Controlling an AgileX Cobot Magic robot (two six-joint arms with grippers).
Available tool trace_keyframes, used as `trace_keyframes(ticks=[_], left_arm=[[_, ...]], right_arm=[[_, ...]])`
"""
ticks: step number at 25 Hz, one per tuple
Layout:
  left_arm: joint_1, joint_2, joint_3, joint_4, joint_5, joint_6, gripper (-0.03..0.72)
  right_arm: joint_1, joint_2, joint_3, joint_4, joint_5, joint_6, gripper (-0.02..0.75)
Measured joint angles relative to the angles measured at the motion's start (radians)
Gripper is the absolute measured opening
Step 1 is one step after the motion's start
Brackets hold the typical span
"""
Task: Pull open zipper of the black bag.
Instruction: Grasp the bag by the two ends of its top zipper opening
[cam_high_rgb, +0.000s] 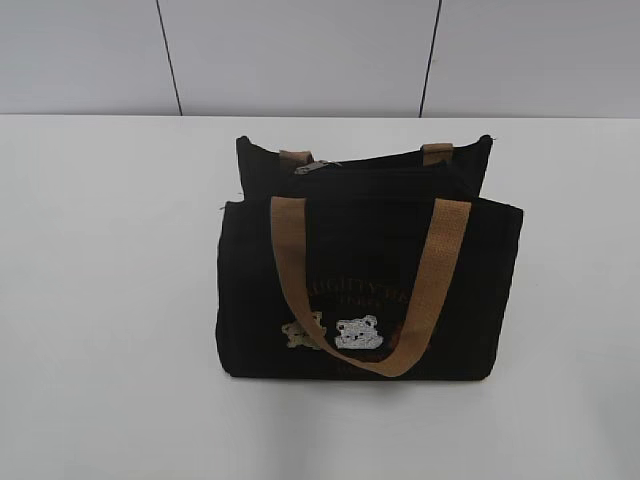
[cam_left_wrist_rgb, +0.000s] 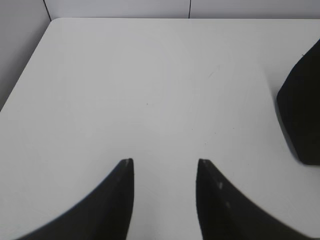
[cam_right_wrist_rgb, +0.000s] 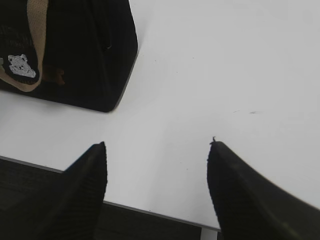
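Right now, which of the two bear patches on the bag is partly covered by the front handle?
The beige bear, the left one of the pair. The tan handle runs down across its right side, while the white bear beside it sits clear inside the handle's loop on the black bag.

Black, pointed, ribbed end effector fingers (cam_right_wrist_rgb: 235, 185)

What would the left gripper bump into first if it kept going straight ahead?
Probably nothing: the left gripper points over bare white table. The black bag sits off to its right, outside that line.
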Motion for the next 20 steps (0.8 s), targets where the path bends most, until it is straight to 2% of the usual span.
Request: trace_keyframes(ticks=[20], left_arm=[[0.0, 0.0, 0.0, 0.0, 0.0, 0.0, 0.312]], right_arm=[[0.0, 0.0, 0.0, 0.0, 0.0, 0.0, 0.481]])
